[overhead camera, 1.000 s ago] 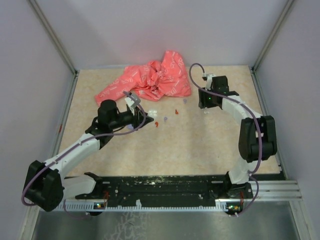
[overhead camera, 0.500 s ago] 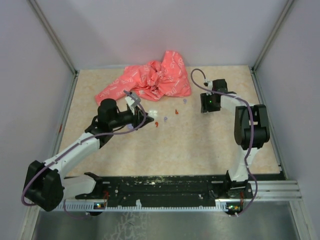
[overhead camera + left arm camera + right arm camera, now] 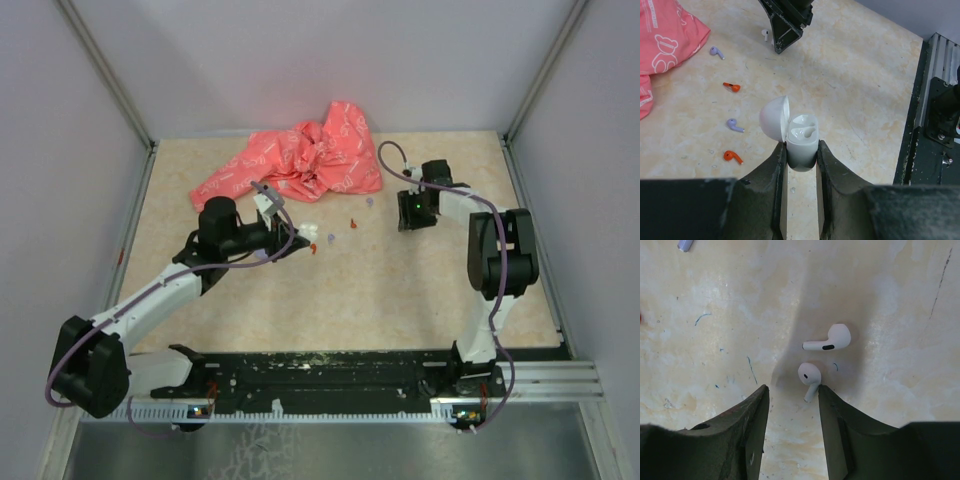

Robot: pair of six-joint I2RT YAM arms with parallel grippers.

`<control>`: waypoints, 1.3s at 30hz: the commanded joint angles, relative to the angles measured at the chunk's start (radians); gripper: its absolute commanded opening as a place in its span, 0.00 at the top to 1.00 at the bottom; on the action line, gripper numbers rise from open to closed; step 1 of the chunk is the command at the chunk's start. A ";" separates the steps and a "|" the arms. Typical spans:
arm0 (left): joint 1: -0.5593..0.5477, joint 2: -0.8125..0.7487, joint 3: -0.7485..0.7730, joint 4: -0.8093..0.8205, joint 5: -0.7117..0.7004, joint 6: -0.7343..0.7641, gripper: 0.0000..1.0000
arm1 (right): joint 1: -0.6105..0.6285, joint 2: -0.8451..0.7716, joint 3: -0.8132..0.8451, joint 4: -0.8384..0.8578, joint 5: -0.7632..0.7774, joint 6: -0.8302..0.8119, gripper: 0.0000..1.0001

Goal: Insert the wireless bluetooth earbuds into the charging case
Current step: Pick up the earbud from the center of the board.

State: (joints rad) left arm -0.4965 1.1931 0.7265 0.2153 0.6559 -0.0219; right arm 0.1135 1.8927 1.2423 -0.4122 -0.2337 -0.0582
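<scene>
top view: the right arm's wrist has edged left since half a second ago, right gripper (image 3: 410, 222) low over the table (image 3: 400, 290). the left arm has barely budged. beige marbled table, pale lilac walls, metal posts in the corners, a crumpled pink cloth (image 3: 300, 165) at the back.

left wrist view: left gripper (image 3: 801, 150), fingers pinching the white charging case (image 3: 802, 137), lid swung open to the left. count on the table: two orange earbuds (image 3: 732, 87) (image 3: 732, 157) and two lavender earbuds (image 3: 716, 51) (image 3: 735, 125).

right wrist view: fingers (image 3: 752, 410) spread over two white earbuds (image 3: 830, 340) (image 3: 809, 376) lying close together on the table. the nearer one sits between the fingertips.
</scene>
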 commanded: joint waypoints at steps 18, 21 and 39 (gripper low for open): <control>0.006 0.010 0.045 0.003 0.042 -0.004 1.00 | 0.066 0.047 0.099 -0.043 0.172 -0.030 0.67; 0.005 0.009 0.044 0.002 0.042 -0.005 1.00 | 0.072 0.066 0.108 -0.056 0.186 -0.037 0.67; 0.006 0.010 0.035 0.019 0.054 0.001 0.99 | 0.103 0.028 0.096 -0.066 0.212 -0.055 0.85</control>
State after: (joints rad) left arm -0.4965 1.2030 0.7403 0.2089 0.6884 -0.0254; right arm 0.1883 1.9579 1.3426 -0.4728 -0.0288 -0.1047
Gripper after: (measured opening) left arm 0.275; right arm 0.189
